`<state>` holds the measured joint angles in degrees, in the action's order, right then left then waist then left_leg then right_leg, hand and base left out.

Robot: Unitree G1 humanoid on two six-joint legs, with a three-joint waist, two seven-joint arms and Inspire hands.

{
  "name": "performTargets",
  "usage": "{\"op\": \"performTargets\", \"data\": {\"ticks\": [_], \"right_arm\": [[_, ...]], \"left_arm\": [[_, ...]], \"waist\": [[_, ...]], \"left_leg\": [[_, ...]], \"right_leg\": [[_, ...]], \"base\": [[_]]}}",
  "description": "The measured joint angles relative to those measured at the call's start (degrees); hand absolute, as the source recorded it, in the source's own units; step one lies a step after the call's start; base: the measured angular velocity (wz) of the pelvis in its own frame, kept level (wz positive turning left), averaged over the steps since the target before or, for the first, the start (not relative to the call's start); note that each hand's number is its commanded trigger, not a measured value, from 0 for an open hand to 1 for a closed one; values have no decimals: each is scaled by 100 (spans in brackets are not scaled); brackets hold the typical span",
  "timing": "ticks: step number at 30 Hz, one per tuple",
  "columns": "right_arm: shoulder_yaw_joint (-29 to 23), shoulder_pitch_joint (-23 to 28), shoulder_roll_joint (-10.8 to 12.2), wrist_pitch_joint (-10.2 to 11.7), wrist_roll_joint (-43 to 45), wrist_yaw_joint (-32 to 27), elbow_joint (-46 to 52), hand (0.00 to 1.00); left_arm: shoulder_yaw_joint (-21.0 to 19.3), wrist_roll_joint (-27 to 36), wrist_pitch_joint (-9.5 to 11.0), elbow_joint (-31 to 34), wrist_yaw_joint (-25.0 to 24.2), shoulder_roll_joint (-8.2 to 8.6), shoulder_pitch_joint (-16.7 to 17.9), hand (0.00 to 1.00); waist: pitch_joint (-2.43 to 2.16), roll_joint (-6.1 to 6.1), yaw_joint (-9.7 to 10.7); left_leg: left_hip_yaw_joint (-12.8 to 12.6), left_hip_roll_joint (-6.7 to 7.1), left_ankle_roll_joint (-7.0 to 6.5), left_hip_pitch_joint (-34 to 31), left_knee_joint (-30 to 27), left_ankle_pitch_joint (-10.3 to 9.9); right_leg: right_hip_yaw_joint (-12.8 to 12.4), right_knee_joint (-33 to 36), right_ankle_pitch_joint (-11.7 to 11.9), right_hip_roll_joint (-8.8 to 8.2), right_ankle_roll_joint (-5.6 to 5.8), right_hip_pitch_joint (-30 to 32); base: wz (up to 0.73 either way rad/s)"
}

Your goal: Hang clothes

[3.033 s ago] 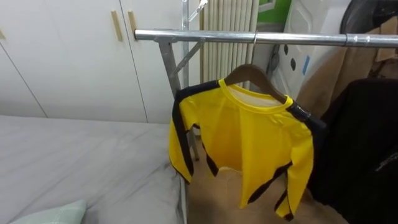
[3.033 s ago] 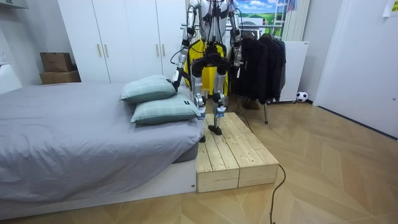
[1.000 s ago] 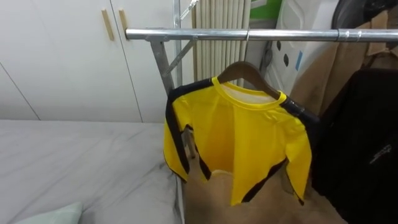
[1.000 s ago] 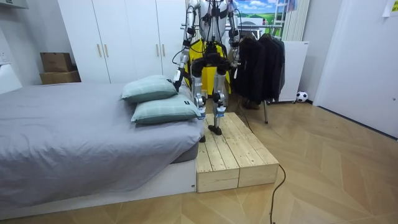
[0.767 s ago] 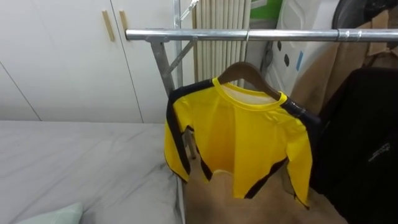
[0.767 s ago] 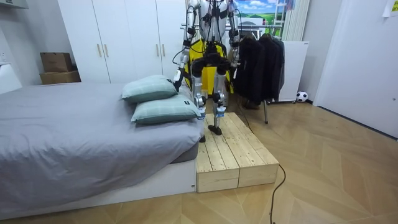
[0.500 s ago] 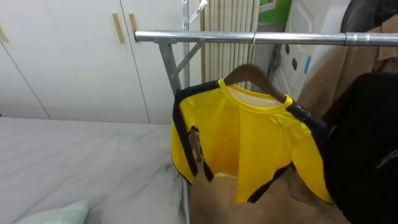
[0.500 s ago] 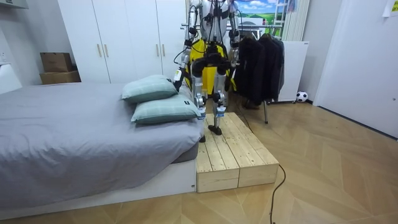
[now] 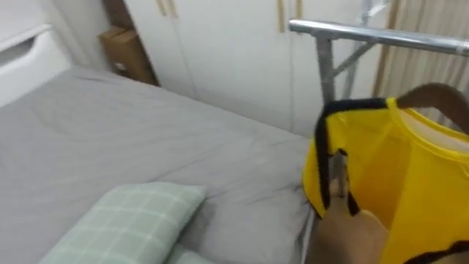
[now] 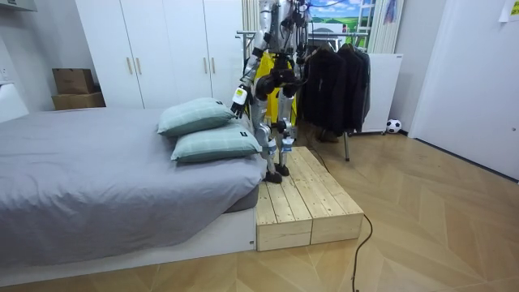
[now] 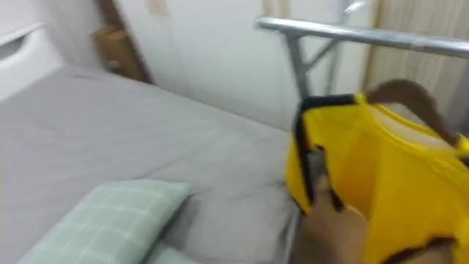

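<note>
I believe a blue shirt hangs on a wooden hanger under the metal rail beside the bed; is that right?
Not quite: the left eye view shows the shirt is yellow, not blue. It hangs on a wooden hanger under the metal rail beside the bed.

A grey-sheeted bed [image 9: 110,139] carries two green checked pillows [image 10: 212,144], one lying against the other at the edge beside a low wooden platform [image 10: 304,199]. White wardrobe doors [image 10: 162,49] line the far wall. Cardboard boxes [image 10: 75,81] stand stacked at the room view's left, and a football [image 10: 393,126] rests on the wood floor [image 10: 438,211].
</note>
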<state>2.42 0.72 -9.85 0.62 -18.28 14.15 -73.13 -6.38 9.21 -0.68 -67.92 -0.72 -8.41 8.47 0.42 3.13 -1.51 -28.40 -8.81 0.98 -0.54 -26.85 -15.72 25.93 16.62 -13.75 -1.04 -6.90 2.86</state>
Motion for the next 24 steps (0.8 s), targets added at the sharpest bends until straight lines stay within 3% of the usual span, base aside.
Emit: {"op": "performTargets", "data": {"ticks": [2, 7, 10, 11, 15, 17, 18, 20, 21, 22, 23, 24], "right_arm": [[-211, 31, -7, -88, 74, -36, -19, 0], [-196, 80, 8, -133, 21, -22, 25, 0], [-197, 127, 16, -195, 4, -29, 17, 0], [-197, 188, 12, -195, 6, -33, 24, 0], [-134, 259, 30, -206, 50, -39, 31, 0], [-149, 271, 24, -240, 103, -99, 26, 0], [-150, 270, 20, -268, 102, -110, 26, 0], [-146, 289, 29, -322, 103, -147, 24, 0], [-145, 306, 38, -322, 101, -155, 24, 0], [-149, 337, 49, -321, 84, -192, 22, 0], [-149, 334, 56, -320, 93, -267, 31, 0], [-148, 324, 65, -319, 105, -290, 39, 0]], "left_arm": [[-26, -78, 0, 10, -111, 8, 55, 0], [-21, 49, 53, 52, -131, 47, 258, 0], [-29, 256, 163, 23, -135, 95, 305, 0], [-46, 263, 176, 19, -134, 99, 308, 0], [-74, 262, 199, 10, -146, 129, 315, 0], [-133, 275, 206, -29, -226, 150, 245, 0], [-125, 310, 206, -64, -236, 151, 238, 0], [-120, 454, 205, -146, -270, 134, 233, 0], [-120, 457, 205, -157, -271, 119, 233, 0], [-118, 480, 208, -172, -263, 101, 211, 0], [-118, 483, 226, -197, -244, 96, 212, 0], [-117, 488, 227, -235, -234, 91, 215, 0]], "waist": [[6, -6, 3], [-9, -83, -55], [-17, -99, -83], [-39, -103, -80], [-81, -138, -200], [-84, -153, -136], [-81, -154, -137], [-55, -148, -138], [-46, -156, -140], [-42, -198, -129], [-30, -224, -109], [-22, -233, -105]], "left_leg": [[-29, 42, 37, 85, 266, -87], [-113, 180, 30, 143, 676, -56], [102, 246, -59, 163, 814, -74], [158, 261, -86, 193, 850, -57], [341, 367, -173, 229, 939, -5], [602, 477, -272, 237, 1017, 51], [699, 502, -279, 243, 1028, 83], [1138, 599, -353, 372, 1076, 132], [1248, 636, -373, 408, 1107, 143], [1545, 698, -411, 477, 1152, 158], [1825, 734, -425, 484, 1167, 158], [1946, 745, -432, 467, 1174, 161]], "right_leg": [[638, 62, -107, -116, 75, -85], [1361, 239, -237, -401, 168, -185], [1578, 224, -214, -482, 251, -342], [1655, 209, -200, -507, 306, -446], [1711, 373, -192, -620, 431, -513], [1598, 682, -171, -788, 633, -535], [1495, 762, -154, -816, 665, -535], [786, 1054, -76, -844, 784, -600], [602, 1108, -56, -839, 814, -614], [290, 1123, -29, -811, 861, -618], [-103, 877, -63, -670, 889, -654], [-399, 624, -60, -568, 883, -645]], "base": [[156], [80], [41], [46], [27], [75], [87], [88], [104], [108], [107], [101]]}}
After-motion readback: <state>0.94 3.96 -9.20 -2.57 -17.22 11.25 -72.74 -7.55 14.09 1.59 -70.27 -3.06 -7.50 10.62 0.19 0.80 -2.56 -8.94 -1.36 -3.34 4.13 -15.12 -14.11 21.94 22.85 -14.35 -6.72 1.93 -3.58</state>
